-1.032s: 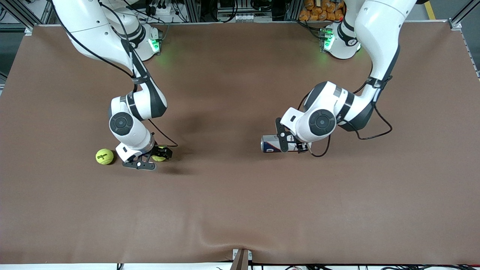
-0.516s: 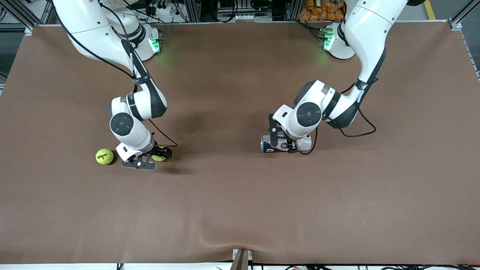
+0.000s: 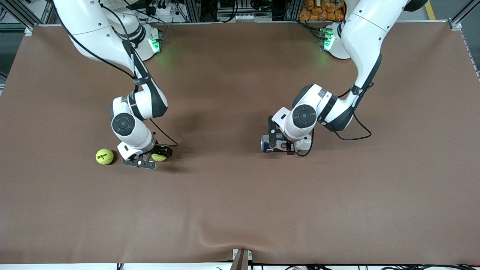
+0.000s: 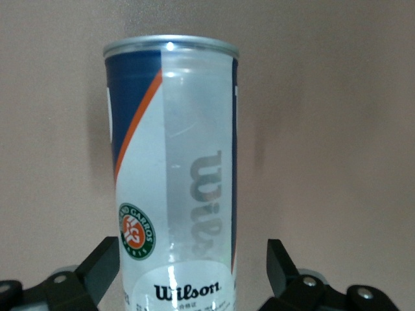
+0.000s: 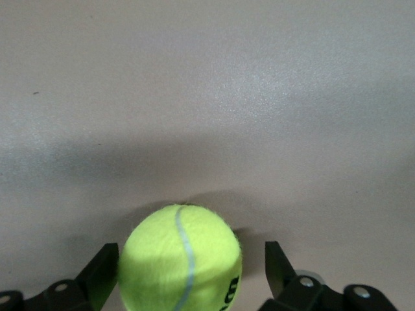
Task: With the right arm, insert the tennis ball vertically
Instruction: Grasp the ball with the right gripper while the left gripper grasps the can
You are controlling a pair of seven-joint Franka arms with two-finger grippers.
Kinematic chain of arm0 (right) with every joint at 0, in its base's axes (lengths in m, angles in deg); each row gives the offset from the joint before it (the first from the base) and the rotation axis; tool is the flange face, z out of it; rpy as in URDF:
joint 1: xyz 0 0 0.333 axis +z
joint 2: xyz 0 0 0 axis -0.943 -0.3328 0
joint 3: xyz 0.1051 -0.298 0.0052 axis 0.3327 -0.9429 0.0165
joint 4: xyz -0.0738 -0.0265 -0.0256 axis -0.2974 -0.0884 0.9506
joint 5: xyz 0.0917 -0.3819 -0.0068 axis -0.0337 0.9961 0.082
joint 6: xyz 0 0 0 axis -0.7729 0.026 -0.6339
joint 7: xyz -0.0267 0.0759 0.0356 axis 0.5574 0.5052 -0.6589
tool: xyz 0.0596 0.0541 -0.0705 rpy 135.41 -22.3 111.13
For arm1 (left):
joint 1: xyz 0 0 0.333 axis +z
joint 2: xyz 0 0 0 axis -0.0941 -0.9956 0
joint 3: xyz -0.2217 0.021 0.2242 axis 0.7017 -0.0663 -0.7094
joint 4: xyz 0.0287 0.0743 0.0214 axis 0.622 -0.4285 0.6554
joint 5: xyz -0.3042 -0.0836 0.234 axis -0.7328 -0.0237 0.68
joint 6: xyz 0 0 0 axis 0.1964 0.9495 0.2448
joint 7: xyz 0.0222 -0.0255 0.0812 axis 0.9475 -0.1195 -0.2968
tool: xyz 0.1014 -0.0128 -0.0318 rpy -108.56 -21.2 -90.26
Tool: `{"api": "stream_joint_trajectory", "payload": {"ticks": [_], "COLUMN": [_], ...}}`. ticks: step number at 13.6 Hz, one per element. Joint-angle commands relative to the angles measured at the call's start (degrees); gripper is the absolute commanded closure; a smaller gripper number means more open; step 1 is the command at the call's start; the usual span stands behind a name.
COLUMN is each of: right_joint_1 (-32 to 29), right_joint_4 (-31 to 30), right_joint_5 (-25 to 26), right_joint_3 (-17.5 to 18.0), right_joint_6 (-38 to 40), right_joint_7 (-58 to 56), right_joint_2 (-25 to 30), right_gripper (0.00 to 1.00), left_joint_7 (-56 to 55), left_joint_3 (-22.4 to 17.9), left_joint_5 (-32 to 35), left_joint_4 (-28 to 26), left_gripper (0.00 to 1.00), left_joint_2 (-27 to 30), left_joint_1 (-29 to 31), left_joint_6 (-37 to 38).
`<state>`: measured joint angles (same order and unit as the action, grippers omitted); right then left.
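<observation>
Two white arms reach down over the brown table (image 3: 240, 210), which fills nearly the whole front view. The landmark for everything here is the Wilson can (image 3: 270, 144), a blue, white and clear tennis-ball tube lying on its side near the middle of the table, its metal rim pointing toward the right arm's end.

The left arm (image 3: 360, 41) comes from its base and bends down onto the can. The left gripper (image 3: 282, 142) is low around the can: in the left wrist view the can (image 4: 172, 175) runs lengthwise between the two black fingers (image 4: 97, 272), which stand spread wide on either side of it with a visible gap on one side, so the can is straddled but not squeezed.

The right arm (image 3: 93, 33) bends down well apart from the can, toward the right arm's end of the table. The right gripper (image 3: 150, 157) sits low at the table there, around a yellow-green tennis ball (image 3: 159, 157). In the right wrist view that ball (image 5: 181, 262) rests on the table between the spread fingers (image 5: 100, 272); one finger is just at the ball's side, the other clearly apart from it, so the grip is not closed.

A second tennis ball (image 3: 104, 156) lies free on the table, still farther from the can than the gripper, just beside the right gripper toward that same end, with dark print on it.
</observation>
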<state>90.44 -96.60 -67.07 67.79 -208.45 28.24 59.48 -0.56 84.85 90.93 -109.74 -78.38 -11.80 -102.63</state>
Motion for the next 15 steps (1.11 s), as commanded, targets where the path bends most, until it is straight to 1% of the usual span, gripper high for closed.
{"api": "stream_joint_trajectory", "payload": {"ticks": [1, 2, 3, 4, 5, 6, 7, 8, 9, 10, 12, 15], "right_joint_1": [0.16, 0.25, 0.25, 0.69, 1.21, 1.22, 1.3, 1.57, 1.66, 1.66, 1.57, 1.48], "right_joint_4": [-0.35, -0.26, -0.26, -0.17, 0.09, 0.35, 0.53, 0.88, 0.97, 1.23, 3.16, 9.74], "right_joint_5": [0.24, 0.24, 0.24, 0.24, 0.24, 0.24, 0.24, 0.24, 0.24, 0.24, 0.16, 0.24], "right_joint_3": [0.12, 0.12, 0.12, 0.12, 0.12, 0.12, 0.12, 0.12, 0.12, 0.12, 0.12, 0.03], "right_joint_6": [-0.64, -0.64, -0.64, -0.64, -0.64, -0.46, -0.2, 0.06, 0.5, 1.9, 7.07, 20.67], "right_joint_7": [1.11, 1.11, 1.11, 1.11, 1.2, 1.72, 1.99, 2.34, 3.04, 3.48, 3.75, 4.36], "right_joint_2": [-0.13, -0.13, -0.13, -0.05, -0.05, 0.04, 0.22, 0.74, 1.53, 2.58, 5.21, 8.47], "right_gripper": [0.12, 0.19, 0.33, 0.51, 0.64, 0.75, 0.88, 0.97, 1.0, 1.0, 1.0, 1.0], "left_joint_7": [-0.13, -0.13, -0.13, -0.22, -0.22, -0.22, -0.3, -0.3, -0.22, 0.04, 0.4, 1.01], "left_joint_3": [-0.1, -0.1, -0.1, -0.1, -0.1, -0.1, -0.1, -0.1, -0.1, -0.1, -0.01, 0.16], "left_joint_5": [2.3, 2.83, 3.35, 3.62, 3.62, 3.62, 3.62, 3.62, 3.62, 3.62, 3.62, 2.66], "left_joint_4": [-0.31, -0.31, -0.31, -0.31, -0.22, -0.22, -0.22, -0.22, -0.13, -0.04, 0.13, 0.84], "left_gripper": [0.0, 0.0, 0.0, 0.0, 0.0, 0.0, 0.07, 0.23, 0.4, 0.45, 0.44, 0.41], "left_joint_2": [-0.88, -1.41, -1.93, -2.29, -2.46, -2.47, -2.47, -2.38, -2.29, -2.03, -1.5, 1.04], "left_joint_1": [-0.29, -0.29, -0.29, -0.29, -0.38, -0.38, -0.55, -0.99, -0.91, -0.73, -0.12, 0.59], "left_joint_6": [-2.05, -2.75, -3.36, -3.63, -3.72, -3.72, -3.63, -3.63, -3.54, -3.37, -3.02, -2.84]}}
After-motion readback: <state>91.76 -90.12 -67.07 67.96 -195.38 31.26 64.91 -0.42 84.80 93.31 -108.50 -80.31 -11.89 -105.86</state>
